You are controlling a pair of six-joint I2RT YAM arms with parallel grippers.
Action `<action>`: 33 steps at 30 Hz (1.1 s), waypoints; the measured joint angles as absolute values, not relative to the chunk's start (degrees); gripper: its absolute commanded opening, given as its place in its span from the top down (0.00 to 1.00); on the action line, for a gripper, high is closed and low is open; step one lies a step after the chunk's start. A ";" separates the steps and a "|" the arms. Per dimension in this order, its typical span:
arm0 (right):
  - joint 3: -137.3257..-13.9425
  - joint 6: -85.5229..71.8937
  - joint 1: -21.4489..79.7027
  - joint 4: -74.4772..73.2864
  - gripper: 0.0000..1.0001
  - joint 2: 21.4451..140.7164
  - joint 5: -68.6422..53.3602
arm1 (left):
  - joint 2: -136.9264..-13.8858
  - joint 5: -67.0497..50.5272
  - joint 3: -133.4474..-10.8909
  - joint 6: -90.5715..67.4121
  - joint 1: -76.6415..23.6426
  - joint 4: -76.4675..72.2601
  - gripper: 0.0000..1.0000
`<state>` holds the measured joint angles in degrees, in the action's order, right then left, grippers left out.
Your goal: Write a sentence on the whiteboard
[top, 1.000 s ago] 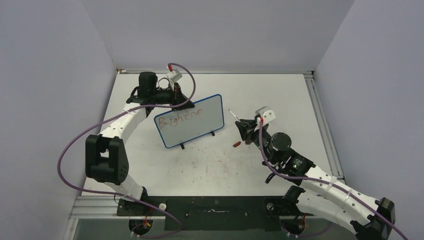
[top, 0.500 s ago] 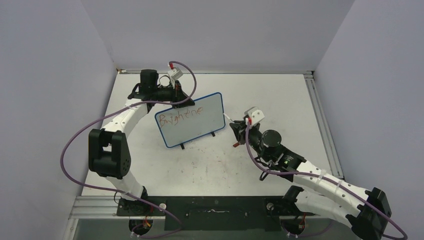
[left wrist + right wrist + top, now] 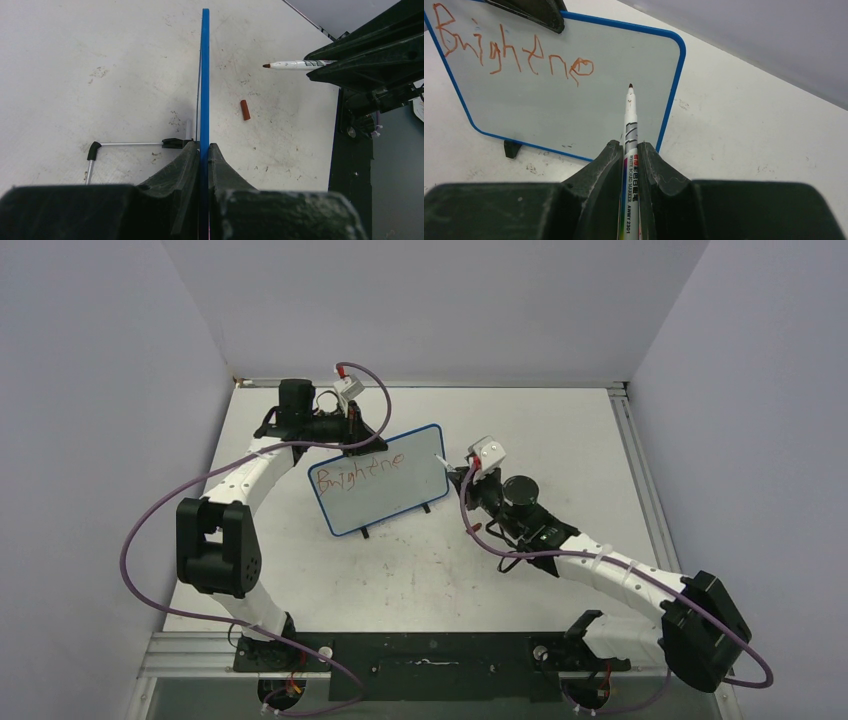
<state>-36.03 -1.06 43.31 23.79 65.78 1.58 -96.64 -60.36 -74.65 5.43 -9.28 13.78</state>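
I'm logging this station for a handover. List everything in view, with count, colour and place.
whiteboard: one, white with blue frame, upright on the table, left of centre.
sentence: one line, red, upper left of the whiteboard, roughly "Brightene".
feet: two, black, under the whiteboard's lower edge.
marker: one, white barrel, dark red tip, pointing at the whiteboard's face, not touching.
cap: one, red, lying on the table beside the whiteboard.
table: one, white, smudged red.
left end effector: black, shut on the whiteboard's top edge.
right end effector: black, shut on the marker.
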 measured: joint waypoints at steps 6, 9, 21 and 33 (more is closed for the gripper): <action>-36.88 -0.58 40.51 24.08 0.95 67.81 -3.05 | -96.64 -60.23 -74.65 5.67 -9.28 13.82 1.00; -36.88 0.05 40.51 24.21 0.95 67.81 -3.81 | -96.64 -60.16 -74.67 6.07 -9.28 13.93 1.00; -37.30 1.89 40.51 25.17 0.95 72.77 -5.23 | -96.64 -59.99 -74.91 6.66 -9.28 14.57 1.00; -42.04 3.18 40.53 27.05 0.95 77.36 -5.39 | -96.64 -59.99 -74.94 6.70 -9.28 14.61 1.00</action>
<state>-42.04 3.18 40.53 27.05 77.36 -5.39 -96.64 -59.99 -74.94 6.70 -9.28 14.61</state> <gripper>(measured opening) 0.149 0.051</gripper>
